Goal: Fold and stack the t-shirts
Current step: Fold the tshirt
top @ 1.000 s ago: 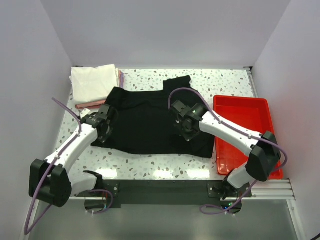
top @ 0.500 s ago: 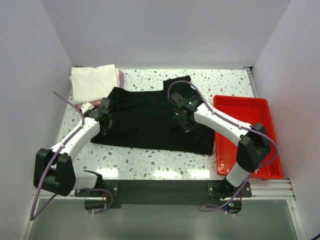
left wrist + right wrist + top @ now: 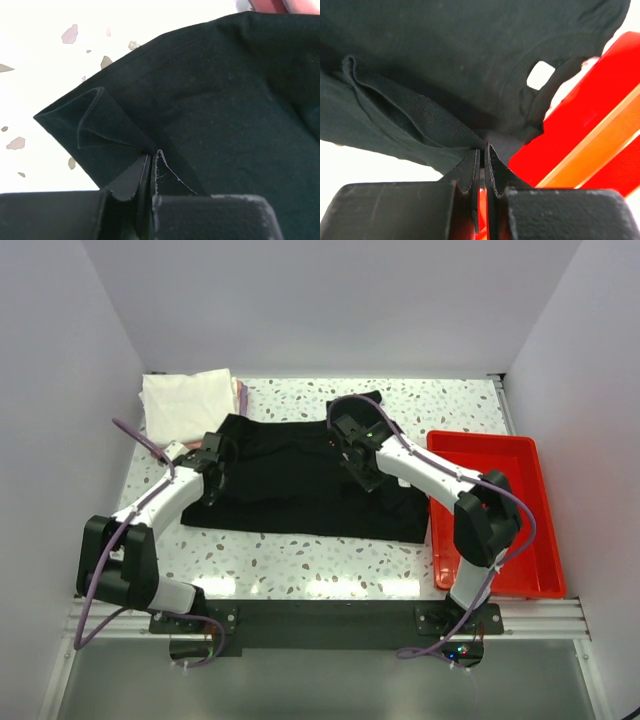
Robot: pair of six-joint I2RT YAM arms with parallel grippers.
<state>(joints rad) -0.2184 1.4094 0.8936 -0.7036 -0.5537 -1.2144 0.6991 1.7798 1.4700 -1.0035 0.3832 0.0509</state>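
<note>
Hard to read on the black shirt [image 3: 300, 495]: dark cloth on dark cloth, with the folds barely showing from above. Partly covered by both arms, so the pinch points stay hidden in the top view. Lies in the middle of the table [image 3: 450, 405], spread wide, with a straight near edge and one corner poking toward the back wall. Sits just beside the tray [image 3: 480, 440] on the right. Looks plain and matte, with stitched hems showing up close in the wrist views.

Gripped near its left end by the left gripper [image 3: 151, 159], jaws closed tight on a small raised fold, with a pleat of cloth standing just beside the fingers. Gripped farther right by the right gripper [image 3: 482, 149], likewise clamped on a hemmed fold, with slack cloth hanging away from the tips and red plastic behind. Shows one small bright gap in the cloth near the tray; cannot tell what makes it.

Farther out, at the far left corner: a folded white shirt [image 3: 188, 405], near the black one's far left corner. Under it, only the edge of a pink shirt [image 3: 241, 392], the rest covered. At the right, the red tray again, its near left part crossed by the right arm.
</note>
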